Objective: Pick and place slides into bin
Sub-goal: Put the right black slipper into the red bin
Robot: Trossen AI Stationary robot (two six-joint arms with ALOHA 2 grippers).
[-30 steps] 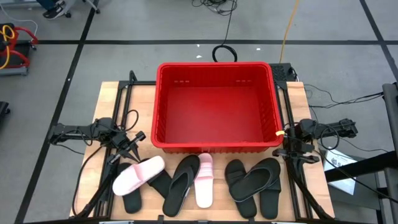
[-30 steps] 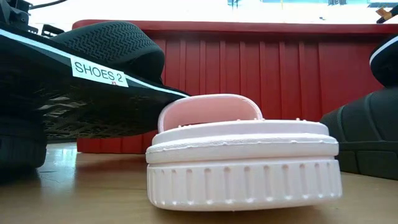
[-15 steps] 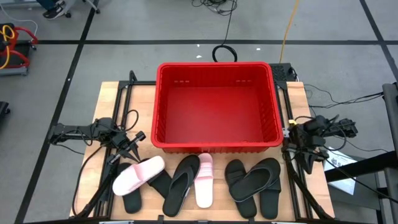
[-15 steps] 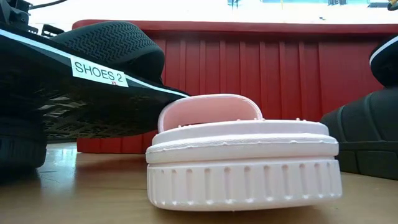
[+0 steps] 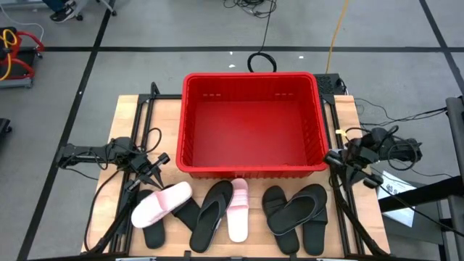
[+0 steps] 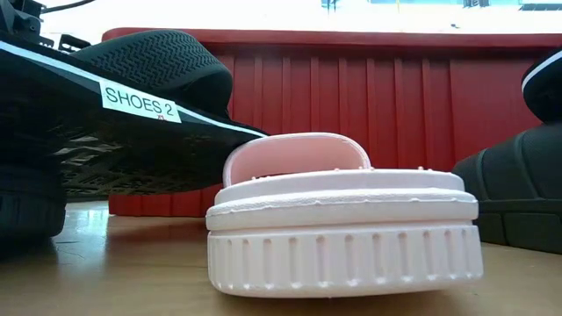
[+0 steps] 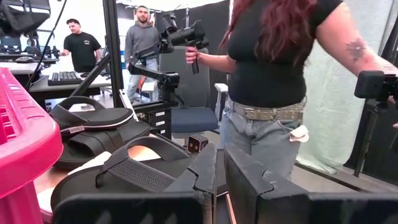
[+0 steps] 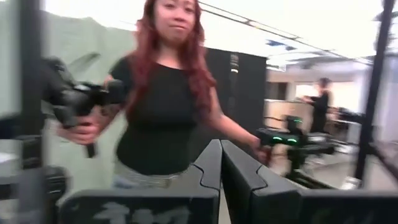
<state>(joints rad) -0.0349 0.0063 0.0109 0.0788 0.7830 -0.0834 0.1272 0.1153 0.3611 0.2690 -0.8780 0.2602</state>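
Observation:
The red bin (image 5: 251, 168) stands mid-table. Several slides lie along the near edge in front of it. A pink slide (image 5: 161, 203) lies slanted over a black one (image 5: 154, 233). Beside them are a black slide (image 5: 212, 214), a second pink slide (image 5: 238, 210) and a heap of black slides (image 5: 299, 214). In the low view the pink slide (image 6: 342, 224) lies before the bin's wall (image 6: 395, 114), and a black slide labelled "SHOES 2" (image 6: 132, 96) leans above it. My left gripper (image 5: 155, 172) (image 7: 219, 171) waits shut at the table's left. My right gripper (image 5: 330, 158) (image 8: 221, 163) is shut and raised beside the bin's right near corner.
Dark frame rails (image 5: 341, 210) run along both table sides. A person holding a camera rig (image 7: 186, 34) stands in the room beyond the table, with others farther back. Cables (image 5: 391, 116) lie on the floor at the right.
My right gripper has risen and tipped upward. It still points toward the near edge, staying shut. The slides and the bin have not moved.

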